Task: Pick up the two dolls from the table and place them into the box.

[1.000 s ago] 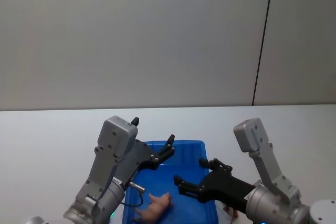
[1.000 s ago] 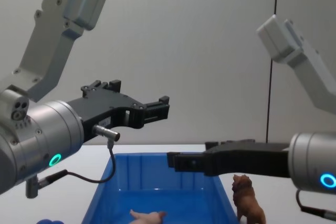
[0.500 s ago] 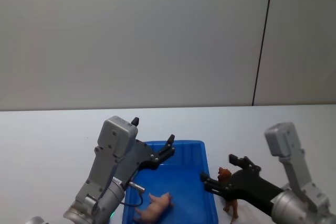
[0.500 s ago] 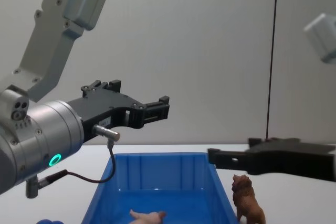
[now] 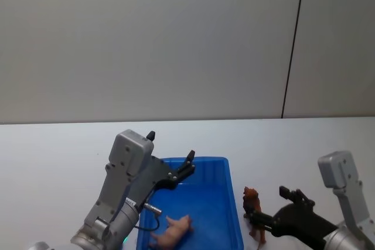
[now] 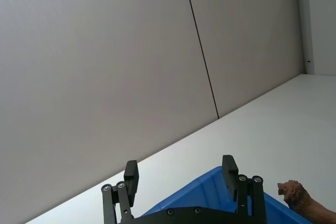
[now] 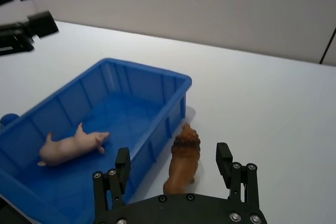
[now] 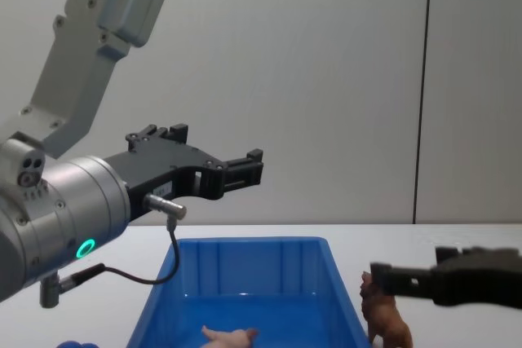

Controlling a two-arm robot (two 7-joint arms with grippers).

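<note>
The table (image 5: 58,144) is occupied by the box (image 5: 214,203). The left gripper (image 6: 180,174) is held above the box's left side with fingers spread and nothing gripped. The right gripper (image 7: 173,158) is held low to the box's right, fingers wide apart, nothing pinched. The lion (image 5: 252,200) is seen between them, upright on the table just beside the box's right wall. The pig (image 5: 174,229) is lying inside the box.
</note>
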